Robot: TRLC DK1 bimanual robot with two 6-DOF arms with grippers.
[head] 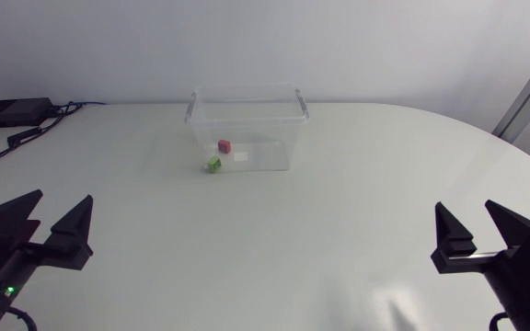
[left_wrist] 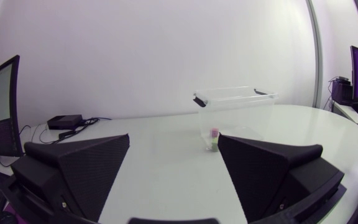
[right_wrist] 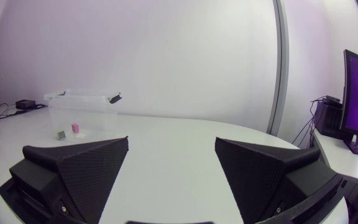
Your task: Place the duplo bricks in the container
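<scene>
A clear plastic container (head: 247,124) with handles stands at the back middle of the white table. A red brick (head: 224,145) shows through its front wall. A green brick (head: 213,164) lies at its front left base corner; I cannot tell whether it is inside or just outside. My left gripper (head: 63,198) is open and empty near the front left, far from the bricks. My right gripper (head: 466,207) rests open and empty at the front right. Far ahead of the left gripper (left_wrist: 174,140) are the container (left_wrist: 235,112) and both bricks (left_wrist: 212,140). Far ahead of the right gripper (right_wrist: 171,140) is the container (right_wrist: 82,109).
A black box (head: 12,112) with cables lies at the table's back left corner. The table's curved edge (head: 523,152) runs along the right side. Open white tabletop (head: 265,248) lies between the two grippers and the container.
</scene>
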